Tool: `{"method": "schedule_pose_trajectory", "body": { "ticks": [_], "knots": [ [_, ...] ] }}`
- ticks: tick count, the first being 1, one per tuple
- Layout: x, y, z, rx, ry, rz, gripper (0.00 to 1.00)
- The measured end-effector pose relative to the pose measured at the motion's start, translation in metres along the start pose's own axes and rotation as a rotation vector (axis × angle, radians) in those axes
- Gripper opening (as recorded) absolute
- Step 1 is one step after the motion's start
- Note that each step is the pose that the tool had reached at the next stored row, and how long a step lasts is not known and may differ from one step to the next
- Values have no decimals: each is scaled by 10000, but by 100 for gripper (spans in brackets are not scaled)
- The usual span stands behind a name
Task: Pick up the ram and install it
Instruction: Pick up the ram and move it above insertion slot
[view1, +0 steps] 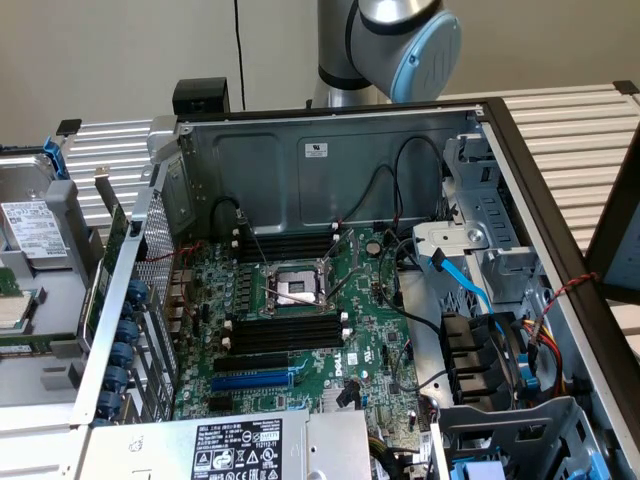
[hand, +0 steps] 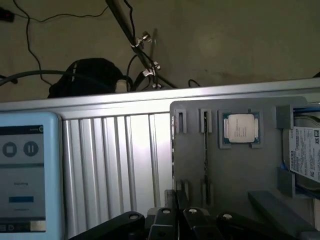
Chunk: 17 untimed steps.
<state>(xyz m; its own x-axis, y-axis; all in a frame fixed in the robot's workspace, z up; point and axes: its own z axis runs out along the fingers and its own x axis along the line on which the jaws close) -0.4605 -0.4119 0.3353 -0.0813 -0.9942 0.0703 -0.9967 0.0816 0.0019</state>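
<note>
Ram (hand: 205, 150), seen edge-on as a thin dark strip, stands on its long edge in a narrow slot of the grey tray (hand: 235, 185). It is not yet lifted. The tray also holds a processor (hand: 241, 127) in a square pocket just beside the ram, and a hard drive (hand: 305, 155) beyond the processor. A second narrow slot (hand: 180, 122) lies on the ram's other side, near the tray's edge.

The pincer (hand: 178, 197) hovers at the near end of the tray, high above the ram and well clear of it. Its jaws look drawn close together with nothing between them.

The tray rests on the ribbed metal bench (hand: 115, 165), with a touch screen (hand: 22, 170) farther along.

In the exterior view the tray (view1: 60, 200) sits at nine o'clock from the open computer case (view1: 330, 150), carrying the hard drive (view1: 35, 230) and processor (view1: 12, 312). Inside the case lies the motherboard (view1: 370, 340). Black memory slots (view1: 285, 330) run at six o'clock from the processor socket (view1: 295, 285), with a blue expansion slot (view1: 250, 380) below them. The robot arm (view1: 400, 40) rises at twelve o'clock behind the case.
</note>
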Motion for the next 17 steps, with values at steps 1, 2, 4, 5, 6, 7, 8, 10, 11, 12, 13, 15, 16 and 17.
{"method": "schedule_pose_trajectory", "body": {
  "ticks": [1,2,4,5,6,7,8,10,11,12,13,15,16,17],
  "knots": [
    [1,0,-16,2,9,0,12],
    [2,0,-30,2,18,1,12],
    [4,0,-57,4,38,1,12],
    [5,0,-70,5,49,1,12],
    [5,0,-82,6,60,1,12],
    [6,0,-95,6,73,1,12],
    [7,0,-106,8,84,1,12],
    [8,0,-131,10,111,1,12],
    [9,0,-141,11,126,1,12],
    [10,0,-152,13,138,1,12],
    [10,0,-165,13,154,1,12],
    [12,0,-188,15,180,1,12],
    [13,1,-198,16,193,1,12],
    [13,0,-206,17,205,1,12]
  ]
}}
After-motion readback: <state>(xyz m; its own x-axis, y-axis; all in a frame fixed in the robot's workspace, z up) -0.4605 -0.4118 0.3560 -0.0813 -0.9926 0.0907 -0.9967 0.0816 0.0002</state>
